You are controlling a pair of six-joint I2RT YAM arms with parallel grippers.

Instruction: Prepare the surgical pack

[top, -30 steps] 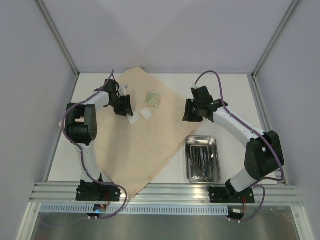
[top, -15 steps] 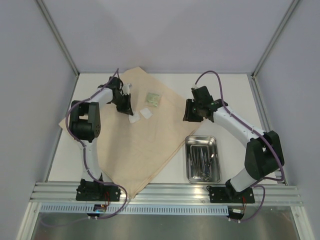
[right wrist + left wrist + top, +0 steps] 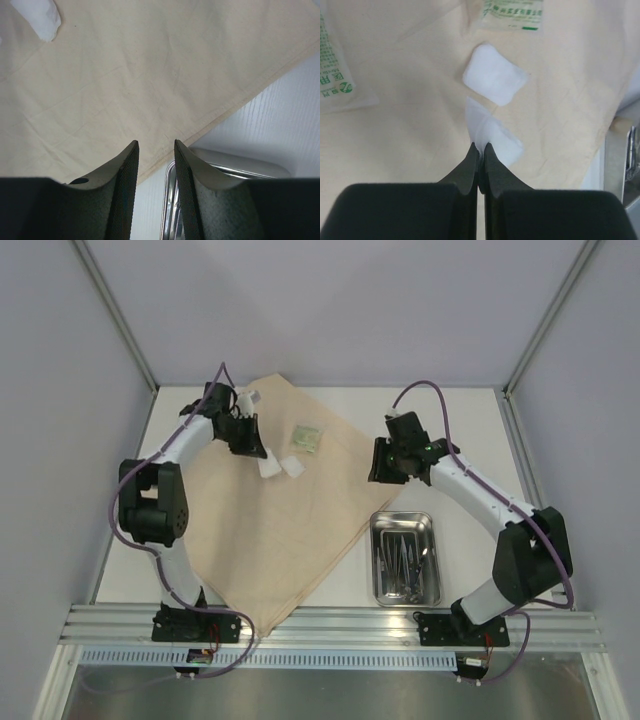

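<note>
Top camera first: the shiny rectangular steel tray (image 3: 373, 560) sits on the white table (image 3: 470, 430), just beside the right edge of the big tan cloth sheet (image 3: 260, 540). It has a jumble of thin metal instruments (image 3: 405, 560) lying in it. On the cloth up top there's a green-printed packet (image 3: 306, 438) and two small white pads. The left gripper (image 3: 262, 456) is raised, lifting the left white pad (image 3: 268, 469) by a corner, and the second pad (image 3: 293, 467) lies just beside it. The right gripper (image 3: 383, 468) hangs over the cloth's right edge, near the tray's far end.

Left wrist cam: the jaws are squeezed right together on a corner of the left white pad (image 3: 492, 135), which looks creased there. The second pad (image 3: 495, 75) lies flat beyond it.

Right wrist cam: the jaws are partway apart with nothing between them. Under them you just see the cloth edge and the steel tray rim (image 3: 225, 160).
</note>
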